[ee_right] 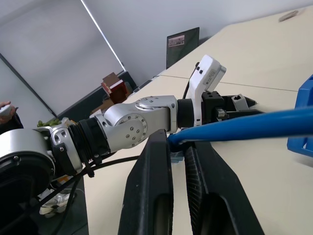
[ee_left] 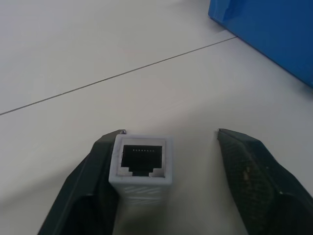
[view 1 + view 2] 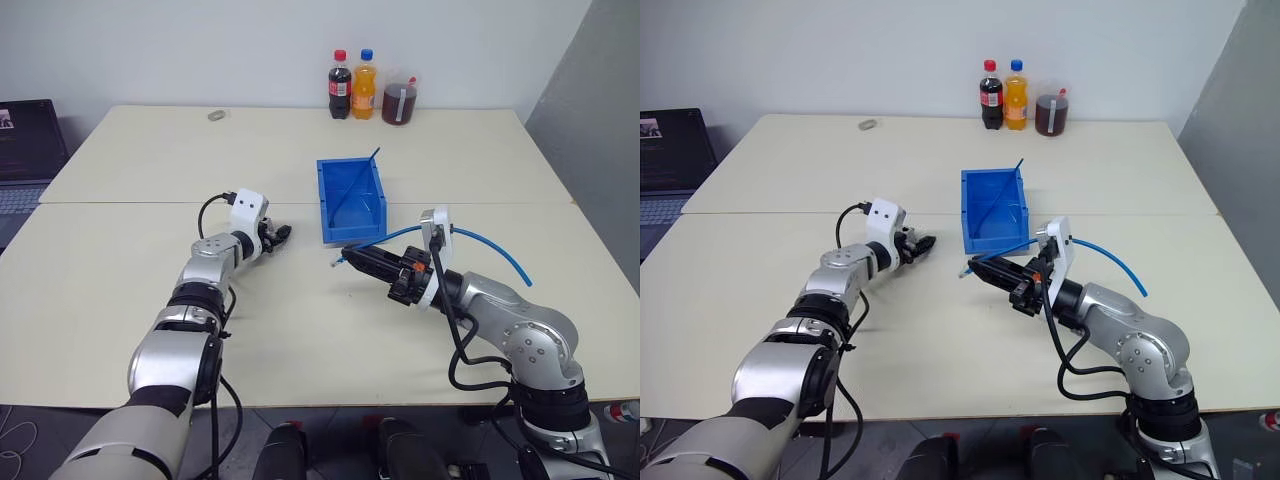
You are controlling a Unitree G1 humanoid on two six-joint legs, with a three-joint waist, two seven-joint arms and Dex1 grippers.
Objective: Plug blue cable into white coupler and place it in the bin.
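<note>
White plastic, the white coupler [image 2: 141,166] sits left of the bin [image 3: 351,199], between your left gripper [image 3: 277,237] fingers: one touches it, the other stands apart, so no clamp yet. Just in front of the bin, your right gripper [image 3: 352,256] pinches the blue cable [image 1: 254,125], which trails rightward.

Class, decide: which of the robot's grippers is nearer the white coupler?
Left. The white coupler sits between the left gripper's fingers, against one; the right gripper, clamping the blue cable, is apart.
</note>
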